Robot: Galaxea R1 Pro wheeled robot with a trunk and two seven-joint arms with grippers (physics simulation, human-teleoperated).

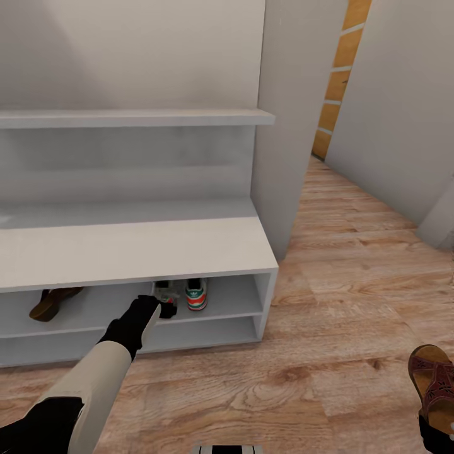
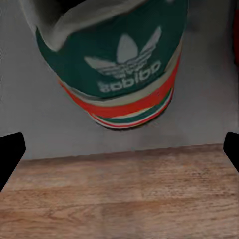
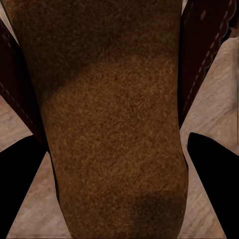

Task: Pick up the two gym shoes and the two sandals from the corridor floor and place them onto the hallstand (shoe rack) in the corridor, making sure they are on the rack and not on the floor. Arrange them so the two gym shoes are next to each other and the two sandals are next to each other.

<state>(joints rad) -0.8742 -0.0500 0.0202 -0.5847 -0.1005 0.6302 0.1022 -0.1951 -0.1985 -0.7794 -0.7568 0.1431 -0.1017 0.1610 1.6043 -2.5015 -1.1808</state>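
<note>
On the hallstand, the upper open shelf holds one gym shoe heel outward. A second gym shoe stands close to its left, partly hidden by my left gripper. In the left wrist view that shoe's green heel rests on the grey shelf, and my left gripper is open with its fingertips wide apart and just short of it. A brown sandal lies at the shelf's left end. My right gripper is shut on the other sandal, its tan insole between the fingers.
A tall grey panel stands right of the hallstand, with a stepped wall shelf above the bench. The corridor floor of wood planks spreads in front and to the right. The lower shelf is bare.
</note>
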